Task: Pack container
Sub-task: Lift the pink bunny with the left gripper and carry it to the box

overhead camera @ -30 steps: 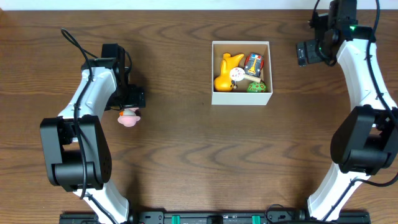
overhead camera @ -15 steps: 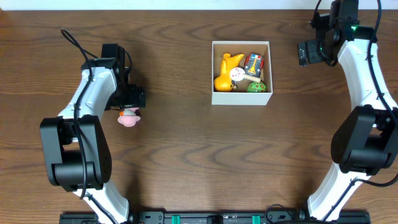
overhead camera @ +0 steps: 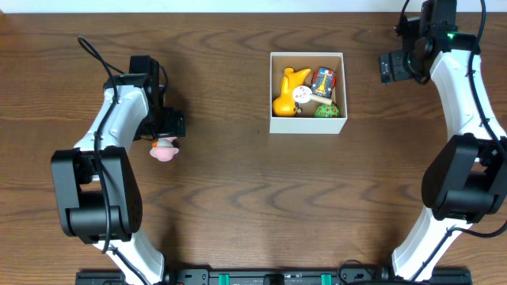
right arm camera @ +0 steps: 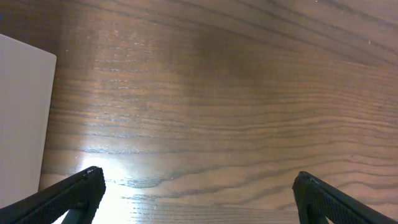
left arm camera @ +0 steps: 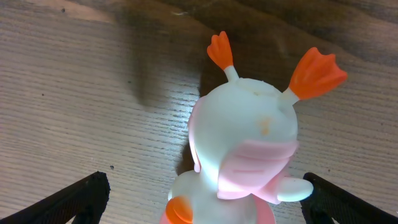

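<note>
Table (overhead camera: 238,198): dark brown wood grain. It carries the container and everything else here.
Pink toy (overhead camera: 164,150): lies on the wood well to the left of the container and slightly nearer the arm bases than the container's front wall. In the left wrist view it has a rounded white-and-pink body with two orange webbed feet pointing away from the camera.
Left gripper (left arm camera: 205,193): hangs over the pink toy, far left of the container. Its two black fingers (left arm camera: 81,196) are spread wide on either side of the toy, with wood showing between each finger and the toy. It grips nothing.
Container (overhead camera: 307,127): a square white box with no lid. It sits on the table right of centre, between the two arms and nearer the right one.
Yellow toy (overhead camera: 287,91): in the left half of the container.
Red toy (overhead camera: 323,79): in the container's far right corner.
Round pale piece (overhead camera: 302,95): in the middle of the container, touching the yellow toy.
Green piece (overhead camera: 325,112): in the container's near right corner.
Right gripper (right arm camera: 199,186): hovers over bare wood just right of the container, level with its far half. Its fingers are parted wide and nothing is between them.
</note>
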Robot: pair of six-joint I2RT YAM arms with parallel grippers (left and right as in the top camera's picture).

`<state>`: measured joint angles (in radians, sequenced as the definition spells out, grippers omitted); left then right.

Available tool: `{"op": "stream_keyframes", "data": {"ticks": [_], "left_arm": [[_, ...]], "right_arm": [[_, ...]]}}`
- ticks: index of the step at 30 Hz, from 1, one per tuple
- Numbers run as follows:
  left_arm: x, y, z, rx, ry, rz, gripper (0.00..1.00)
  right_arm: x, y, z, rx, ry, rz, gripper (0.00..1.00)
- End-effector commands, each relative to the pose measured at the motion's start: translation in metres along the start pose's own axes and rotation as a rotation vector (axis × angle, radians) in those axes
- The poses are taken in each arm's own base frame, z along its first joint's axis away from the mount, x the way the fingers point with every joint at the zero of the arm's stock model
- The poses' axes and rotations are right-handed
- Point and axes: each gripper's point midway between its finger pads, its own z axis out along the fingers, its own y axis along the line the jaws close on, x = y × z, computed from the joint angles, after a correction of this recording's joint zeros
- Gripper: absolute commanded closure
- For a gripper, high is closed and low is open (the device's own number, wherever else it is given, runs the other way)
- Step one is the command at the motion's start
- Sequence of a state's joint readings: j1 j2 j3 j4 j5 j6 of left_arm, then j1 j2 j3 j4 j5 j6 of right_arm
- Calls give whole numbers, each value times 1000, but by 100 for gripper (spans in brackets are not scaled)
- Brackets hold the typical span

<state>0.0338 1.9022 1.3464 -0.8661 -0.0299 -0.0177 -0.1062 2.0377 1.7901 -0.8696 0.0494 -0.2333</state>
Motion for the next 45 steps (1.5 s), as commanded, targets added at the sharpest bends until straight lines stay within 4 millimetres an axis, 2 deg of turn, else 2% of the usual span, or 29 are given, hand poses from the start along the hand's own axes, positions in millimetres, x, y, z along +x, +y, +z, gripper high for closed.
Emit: {"op": "stream_keyframes", "data": {"ticks": [1,3,7,10,15,16,17,19,20,22,28,30,33,34,38,40,43,45], "left_arm": [[1,2,3,-7,5,12,2],[-12,0,3,1,-44,7,2],[-13,-5,3,27,-50,7,2],[0,-4,4,22,4,12,1],[24,-4,14,21,88,21,9],[27,-5,16,24,94,22,13],[29,-5,20,28,97,25,24],[32,-7,26,35,96,24,62],[33,-7,28,35,94,24,74],[33,-7,32,36,86,24,81],[19,-9,39,41,17,19,80],[11,-11,35,53,-13,16,94],[-9,-22,17,118,-63,15,94],[-19,-27,5,152,-88,16,94],[-59,-40,-53,208,-194,-22,94],[-76,-52,-87,240,-253,0,94],[-91,-78,-131,286,-330,54,94],[-96,-98,-153,305,-375,97,94]], "right_arm": [[2,-3,4,7,8,24,1],[2,-3,4,7,8,24,1],[2,-3,4,7,8,23,1],[2,-3,4,7,8,23,1],[2,-3,4,7,8,23,1],[2,-3,4,7,8,23,1],[2,-3,4,7,8,24,1],[2,-3,4,7,8,23,1],[2,-3,4,7,8,24,1],[2,-3,4,7,8,23,1],[2,-3,4,7,8,23,1],[2,-3,4,7,8,24,1],[2,-3,4,7,8,23,1],[2,-3,4,7,8,23,1],[2,-3,4,7,8,23,1],[2,-3,4,7,8,23,1],[2,-3,4,7,8,23,1],[2,-3,4,7,8,24,1]]}}
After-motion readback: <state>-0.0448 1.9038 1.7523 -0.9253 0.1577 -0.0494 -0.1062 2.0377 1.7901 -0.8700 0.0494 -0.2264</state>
